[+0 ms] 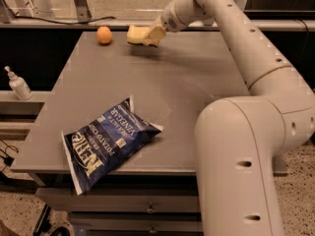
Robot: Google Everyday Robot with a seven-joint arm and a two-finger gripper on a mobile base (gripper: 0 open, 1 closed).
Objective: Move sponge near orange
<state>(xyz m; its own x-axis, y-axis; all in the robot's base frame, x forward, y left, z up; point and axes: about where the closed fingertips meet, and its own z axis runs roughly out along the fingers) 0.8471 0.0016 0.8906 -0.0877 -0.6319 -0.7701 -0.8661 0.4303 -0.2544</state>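
The robot's pale arm (256, 68) reaches across the grey counter (187, 87) toward its far edge, where the gripper (152, 35) is clamped on the right end of the pale yellow sponge (135, 34). The sponge sits at about 12 o'clock on the counter, low over the surface, with a soft shadow beneath it; whether it touches the counter cannot be told from here. The orange (104, 35) rests at about 11 o'clock on the counter, close to the far edge. The sponge is just beside the orange on its 3 o'clock side, with a narrow gap between the two. A dark blue bag of potato chips (108, 141) lies flat at about 7 o'clock, well apart from both, with one corner hanging over the near edge. Off the counter at 9 o'clock, a small white pump bottle (18, 85) stands on a lower ledge
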